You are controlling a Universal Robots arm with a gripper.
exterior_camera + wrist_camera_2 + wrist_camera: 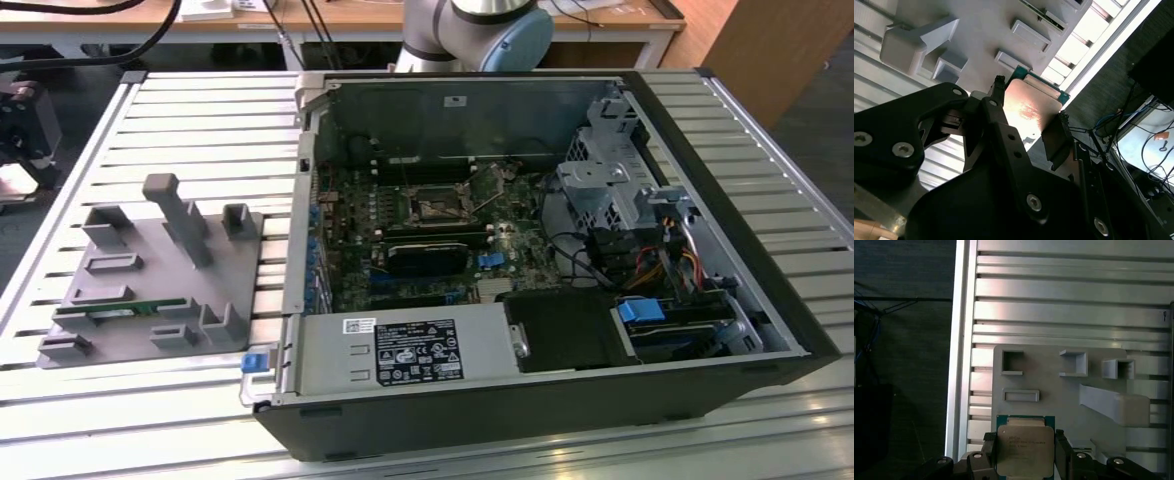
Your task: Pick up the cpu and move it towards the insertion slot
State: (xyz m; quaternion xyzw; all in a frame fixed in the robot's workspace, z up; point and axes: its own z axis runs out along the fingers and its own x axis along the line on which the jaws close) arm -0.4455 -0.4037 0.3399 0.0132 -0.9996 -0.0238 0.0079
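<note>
Pinching the cpu point(1025, 450), the fingers point(989, 447) hold it above the grey tray point(1054, 390) on the slatted bench point(1064, 290), while the insertion slot point(434, 207) lies in the middle of the exterior view.

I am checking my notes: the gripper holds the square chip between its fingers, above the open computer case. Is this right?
Not quite. The gripper does hold the square chip between its fingers, but above the grey holder tray on the slatted table, as the first wrist view shows.
</note>
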